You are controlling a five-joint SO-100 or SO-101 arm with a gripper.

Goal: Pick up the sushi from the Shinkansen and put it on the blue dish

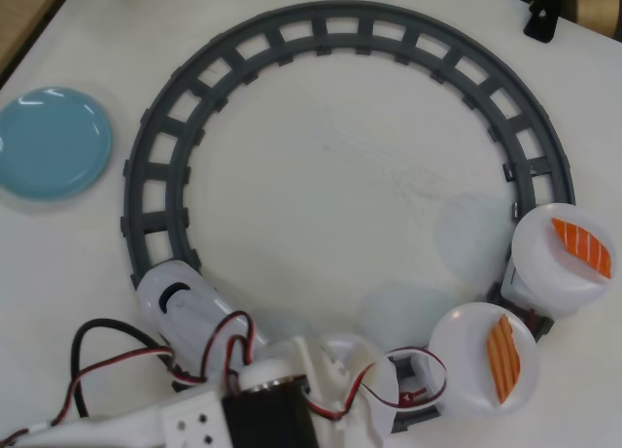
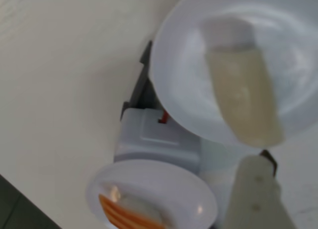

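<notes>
In the wrist view the pale cream sushi (image 2: 243, 90) lies on a round white plate (image 2: 184, 75) of the white Shinkansen (image 2: 154, 139). My gripper (image 2: 242, 102) is over that plate, jaws apart. One pale finger (image 2: 256, 194) is at the sushi's near end, and grey-white rice shows at its far end. The sushi still rests on the plate. In the overhead view the train's nose (image 1: 175, 297) shows on the track's lower left; my arm (image 1: 262, 409) hides the sushi and its plate. The blue dish (image 1: 53, 142) sits empty at the far left.
The grey circular track (image 1: 350, 30) fills the table's middle. Two trailing white plates (image 1: 466, 346) (image 1: 539, 254) carry orange striped salmon sushi (image 1: 502, 359) (image 1: 581, 246); one also shows in the wrist view (image 2: 129, 216). Red and black wires (image 1: 107, 346) loop at the lower left.
</notes>
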